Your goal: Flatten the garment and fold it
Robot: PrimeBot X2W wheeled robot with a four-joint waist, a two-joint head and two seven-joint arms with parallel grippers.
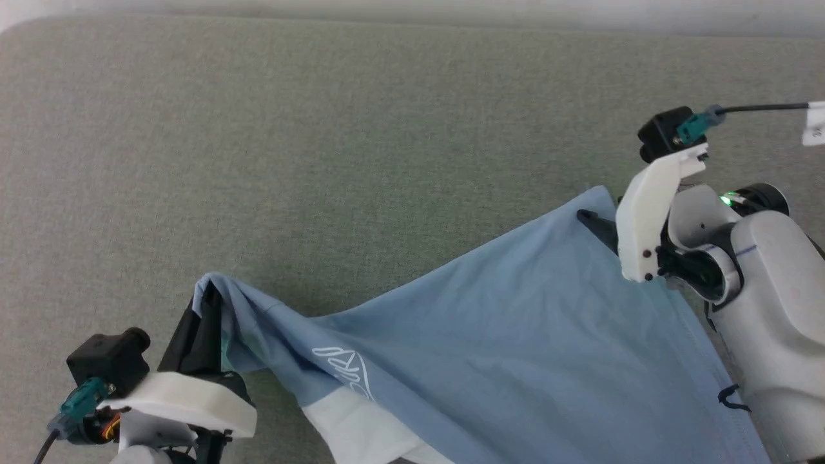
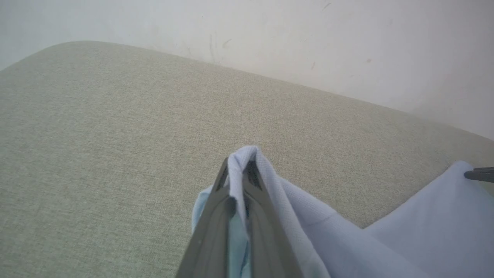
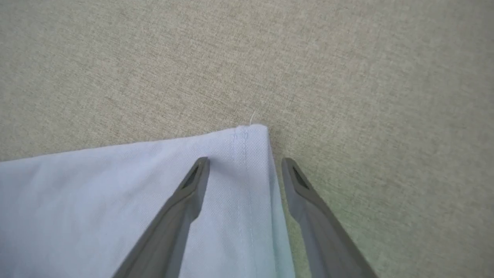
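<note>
Flattening looks to be the step in hand. The garment (image 1: 515, 322) lies half-spread on the bench (image 1: 322, 129). The left gripper (image 2: 237, 170) has its jaws clamped on a bunched corner, and the right gripper (image 3: 245, 164) has its jaws wide astride the hem corner (lying free). The next move likely calls for closing the right gripper on the hem corner.

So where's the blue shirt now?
In the head view, the garment lies low and right on the grey-green surface, one corner pinched in the left pincer.

Script mark (image 1: 341, 372): white looping cursive on the garment (image 1: 515, 309), lower left of centre in the head view; the letters cannot be made out.
Tag (image 1: 815, 124): white, on the cable (image 1: 760, 108) at the upper right edge of the head view. It has a small dark marking, too blurred to read.
Readable words or numbers: none.
</note>
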